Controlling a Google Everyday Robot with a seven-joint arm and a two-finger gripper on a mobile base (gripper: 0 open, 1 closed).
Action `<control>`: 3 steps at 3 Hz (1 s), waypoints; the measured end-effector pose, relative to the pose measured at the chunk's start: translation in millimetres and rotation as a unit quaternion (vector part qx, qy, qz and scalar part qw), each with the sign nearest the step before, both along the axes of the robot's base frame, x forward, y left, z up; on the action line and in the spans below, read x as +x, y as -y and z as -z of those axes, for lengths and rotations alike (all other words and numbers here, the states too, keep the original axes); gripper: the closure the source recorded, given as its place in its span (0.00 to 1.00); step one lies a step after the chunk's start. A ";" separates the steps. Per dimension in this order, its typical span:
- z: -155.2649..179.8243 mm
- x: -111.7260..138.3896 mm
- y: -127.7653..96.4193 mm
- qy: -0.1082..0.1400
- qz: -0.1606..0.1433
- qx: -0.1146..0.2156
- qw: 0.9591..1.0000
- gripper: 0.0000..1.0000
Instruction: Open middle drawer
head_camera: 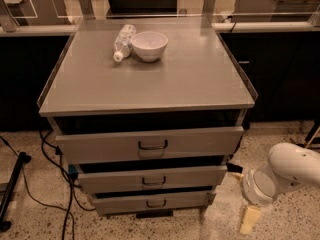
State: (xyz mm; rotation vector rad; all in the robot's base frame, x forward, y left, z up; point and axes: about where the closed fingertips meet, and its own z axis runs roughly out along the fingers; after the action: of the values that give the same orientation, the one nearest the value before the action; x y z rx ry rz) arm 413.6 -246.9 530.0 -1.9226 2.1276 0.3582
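— Which step, then?

— Judged it the approach (nothing grasped yet). Found the pincer (249, 219) low at the far right, near the floor, just off the right end of the middle drawer (200, 176). Was spread, not pressed together.

— And where was that drawer?

— Sat between the top drawer (90, 146) and the bottom drawer (120, 204), all under the tabletop (195, 79) carrying a bowl (149, 45) and a bottle (123, 42). Looked about shut, with only a dark gap above the front.

— Pointed which way?

— Faced the camera, front and handle (153, 181) outward. Ran long from side to side, low in height. Would slide out toward the camera, judging by that front.

— Next move?

— Called for swinging left and upward, across to the middle of the front. Then for lining up square on the small loop there, not the larger one above nor the one below. Then for closing on it and pulling straight out, along the slide and not sideways. Risked catching the wrong handle, given how close together all three sat.
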 end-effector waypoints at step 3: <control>27.5 12.2 -11.7 0.067 -0.020 0.008 0.998 0.00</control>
State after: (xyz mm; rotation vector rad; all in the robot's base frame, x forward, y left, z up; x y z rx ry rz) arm 425.7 -235.2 502.5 -1.9263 1.9987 0.2454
